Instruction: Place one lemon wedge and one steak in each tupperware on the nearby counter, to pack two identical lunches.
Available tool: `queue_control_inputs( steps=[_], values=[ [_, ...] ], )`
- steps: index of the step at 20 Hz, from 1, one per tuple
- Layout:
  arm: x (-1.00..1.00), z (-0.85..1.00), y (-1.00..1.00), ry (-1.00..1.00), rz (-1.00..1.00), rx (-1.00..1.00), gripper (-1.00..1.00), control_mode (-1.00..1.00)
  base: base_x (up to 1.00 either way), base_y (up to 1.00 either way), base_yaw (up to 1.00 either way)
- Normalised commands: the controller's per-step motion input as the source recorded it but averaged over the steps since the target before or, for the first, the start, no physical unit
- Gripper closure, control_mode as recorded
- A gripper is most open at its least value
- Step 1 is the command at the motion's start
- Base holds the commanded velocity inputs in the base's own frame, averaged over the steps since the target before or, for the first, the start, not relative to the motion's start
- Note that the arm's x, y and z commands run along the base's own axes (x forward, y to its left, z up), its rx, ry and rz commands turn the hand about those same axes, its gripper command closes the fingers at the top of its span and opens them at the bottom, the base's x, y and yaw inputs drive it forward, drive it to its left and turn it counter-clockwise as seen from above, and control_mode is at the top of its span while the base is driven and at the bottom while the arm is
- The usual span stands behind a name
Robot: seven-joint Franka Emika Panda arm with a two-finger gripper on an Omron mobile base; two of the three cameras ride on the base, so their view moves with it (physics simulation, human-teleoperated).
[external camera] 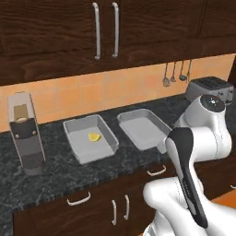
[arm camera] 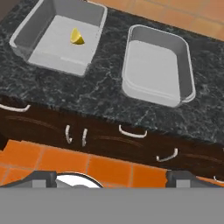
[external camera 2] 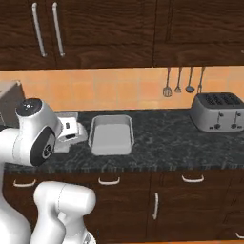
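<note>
On the black grey-marbled stone tabletop (external camera: 55, 179), midway between front edge and back wall: 2 grey rectangular plastic tupperwares side by side. Left tupperware (external camera: 90, 138) holds 1 yellow lemon wedge (external camera: 94, 137); right tupperware (external camera: 144, 128) holds nothing. Tool (arm camera: 112, 177) open, gripping nothing, hanging over the orange-tiled floor (arm camera: 52, 162).

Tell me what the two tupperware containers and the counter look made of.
Left tupperware and right tupperware: seemingly matte grey plastic, smooth with rolled rims, though the look could also pass for metal. Counter: polished black stone look, judging by its grey marbling.
</note>
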Motion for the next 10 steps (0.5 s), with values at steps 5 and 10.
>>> queue_control_inputs(
  steps=[5, 10],
  values=[
    [0.00, 0.00, 0.00, 0.00, 0.00, 0.00, -1.00, 1.00, 0.10, -1.00, -0.51],
    [0.00, 0.00, 0.00, 0.00, 0.00, 0.00, -1.00, 1.00, 0.20, -1.00, -0.54]
  ],
)
